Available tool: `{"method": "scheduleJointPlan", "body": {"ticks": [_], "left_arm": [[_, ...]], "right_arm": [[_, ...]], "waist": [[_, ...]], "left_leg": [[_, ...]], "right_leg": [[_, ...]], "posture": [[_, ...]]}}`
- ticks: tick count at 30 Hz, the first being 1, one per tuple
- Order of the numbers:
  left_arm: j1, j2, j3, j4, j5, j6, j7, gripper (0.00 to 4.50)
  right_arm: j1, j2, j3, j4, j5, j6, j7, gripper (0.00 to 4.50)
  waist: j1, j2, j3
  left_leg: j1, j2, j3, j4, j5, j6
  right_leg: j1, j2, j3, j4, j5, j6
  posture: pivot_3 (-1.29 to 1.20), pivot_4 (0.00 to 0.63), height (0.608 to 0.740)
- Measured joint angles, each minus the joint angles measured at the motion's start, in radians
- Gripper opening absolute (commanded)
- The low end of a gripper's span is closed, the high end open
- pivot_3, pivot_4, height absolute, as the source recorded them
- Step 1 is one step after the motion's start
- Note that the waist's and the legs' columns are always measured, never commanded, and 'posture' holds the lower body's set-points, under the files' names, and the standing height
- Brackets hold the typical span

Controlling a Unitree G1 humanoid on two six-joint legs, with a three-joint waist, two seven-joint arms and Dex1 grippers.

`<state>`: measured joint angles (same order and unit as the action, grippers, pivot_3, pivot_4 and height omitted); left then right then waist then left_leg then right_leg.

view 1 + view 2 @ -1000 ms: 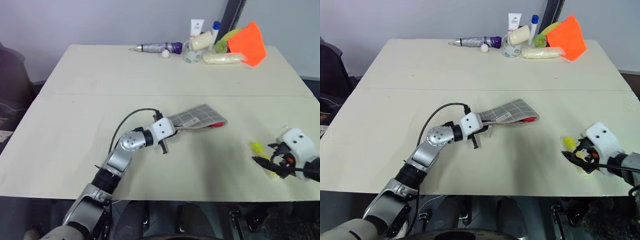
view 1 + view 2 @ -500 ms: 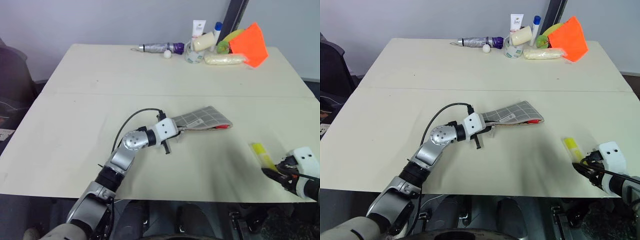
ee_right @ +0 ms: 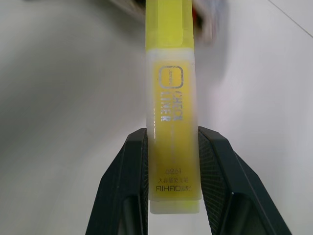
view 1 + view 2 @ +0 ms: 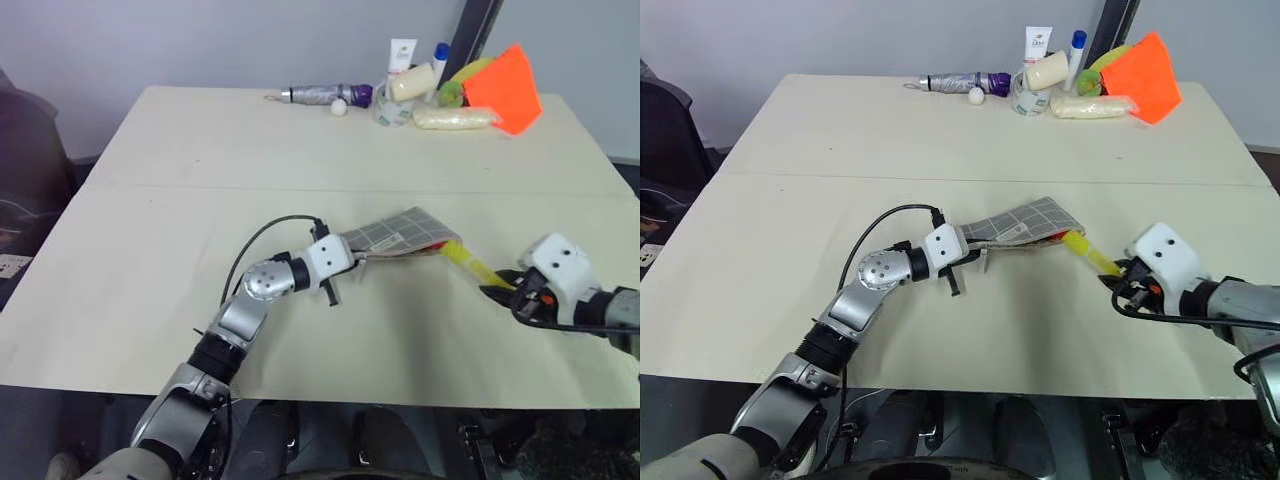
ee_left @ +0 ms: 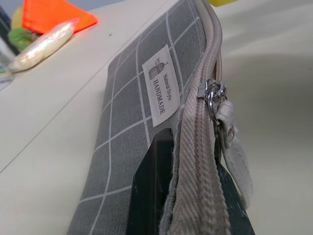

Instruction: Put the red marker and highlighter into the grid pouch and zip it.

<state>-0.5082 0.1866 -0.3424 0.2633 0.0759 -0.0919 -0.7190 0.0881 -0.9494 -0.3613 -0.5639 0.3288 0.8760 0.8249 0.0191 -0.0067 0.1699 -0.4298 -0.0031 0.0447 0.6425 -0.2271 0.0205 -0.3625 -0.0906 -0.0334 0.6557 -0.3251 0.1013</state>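
"Natural Style HANDMADE" is printed on the grid pouch's point(image 5: 146, 117) white label point(image 5: 164, 81); "CHECK LINER", "8921" and "AIHAO" are read on the highlighter point(image 3: 171, 112).

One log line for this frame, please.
left gripper: shut on pouch | right gripper: shut on highlighter, tip near pouch mouth | zipper: open

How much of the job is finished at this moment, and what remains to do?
Done so far, it seems: something red already shows at the grid pouch mouth, probably the red marker. In hand: the left claw is shut on the pouch's zipper edge, and the right claw grips the highlighter, its tip near the mouth. Left: push the highlighter inside, then zip.
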Motion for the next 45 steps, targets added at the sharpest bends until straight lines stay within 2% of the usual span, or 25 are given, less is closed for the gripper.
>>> {"method": "scheduleJointPlan", "body": {"ticks": [4, 15, 24, 35, 41, 43, 44, 45], "left_arm": [[0.004, 0.004, 0.001, -0.004, 0.0, 0.0, 0.003, 0.0], [0.005, 0.022, -0.008, -0.013, 0.01, -0.012, -0.001, 0.0], [0.006, 0.057, -0.05, -0.035, 0.046, -0.069, -0.042, 0.0], [0.017, 0.069, -0.067, -0.071, 0.046, -0.072, -0.068, 0.0], [0.024, 0.07, -0.065, -0.081, 0.046, -0.066, -0.068, 0.0], [0.027, 0.071, -0.065, -0.086, 0.046, -0.063, -0.068, 0.0], [0.029, 0.071, -0.066, -0.088, 0.046, -0.06, -0.069, 0.0], [0.031, 0.068, -0.066, -0.089, 0.045, -0.051, -0.068, 0.0]], "right_arm": [[-0.041, -0.016, 0.051, 0.0, 0.005, 0.017, -0.005, 0.84], [-0.068, -0.047, 0.093, 0.007, 0.005, 0.025, -0.008, 0.84], [-0.149, -0.153, 0.241, 0.012, -0.036, 0.017, -0.002, 0.84], [-0.388, -0.134, 0.505, 0.012, -0.092, 0.034, 0.003, 0.84], [-0.433, -0.116, 0.558, 0.013, -0.117, 0.034, 0.008, 0.84], [-0.433, -0.116, 0.557, 0.013, -0.117, 0.034, 0.016, 1.91], [-0.434, -0.116, 0.556, 0.012, -0.115, 0.032, 0.021, 2.24], [-0.435, -0.116, 0.552, 0.009, -0.112, 0.029, 0.026, 2.75]], "waist": [[-0.005, 0.0, 0.0], [-0.005, 0.0, 0.0], [-0.006, 0.0, 0.0], [-0.007, 0.001, 0.0], [-0.007, 0.001, 0.0], [-0.007, 0.001, 0.0], [-0.007, 0.001, 0.0], [-0.007, 0.001, 0.0]], "left_leg": [[-0.001, 0.0, 0.0, 0.002, -0.001, 0.001], [-0.001, 0.0, 0.0, 0.002, -0.001, 0.001], [-0.002, 0.0, 0.0, 0.002, -0.001, 0.001], [-0.012, 0.0, 0.0, 0.004, -0.001, 0.001], [-0.012, 0.0, 0.0, 0.004, -0.001, 0.001], [-0.012, 0.0, 0.0, 0.004, -0.001, 0.001], [-0.012, 0.0, 0.0, 0.004, -0.001, 0.001], [-0.012, 0.0, 0.0, 0.004, -0.001, 0.001]], "right_leg": [[0.0, 0.0, 0.0, 0.0, 0.0, 0.001], [-0.001, -0.001, 0.0, -0.001, 0.001, 0.001], [-0.002, -0.001, 0.0, -0.001, 0.0, 0.001], [-0.011, -0.001, 0.0, -0.001, 0.001, 0.002], [-0.011, -0.001, 0.0, -0.001, 0.002, 0.002], [-0.011, -0.001, 0.0, -0.001, 0.002, 0.002], [-0.011, -0.001, 0.0, -0.001, 0.002, 0.002], [-0.011, -0.001, 0.0, -0.001, 0.002, 0.002]], "posture": [[0.0, 0.15, 0.74], [0.0, 0.15, 0.74], [0.0, 0.15, 0.74], [0.0, 0.15, 0.74], [0.0, 0.15, 0.74], [0.0, 0.15, 0.74], [0.0, 0.15, 0.74], [0.0, 0.15, 0.74]]}}
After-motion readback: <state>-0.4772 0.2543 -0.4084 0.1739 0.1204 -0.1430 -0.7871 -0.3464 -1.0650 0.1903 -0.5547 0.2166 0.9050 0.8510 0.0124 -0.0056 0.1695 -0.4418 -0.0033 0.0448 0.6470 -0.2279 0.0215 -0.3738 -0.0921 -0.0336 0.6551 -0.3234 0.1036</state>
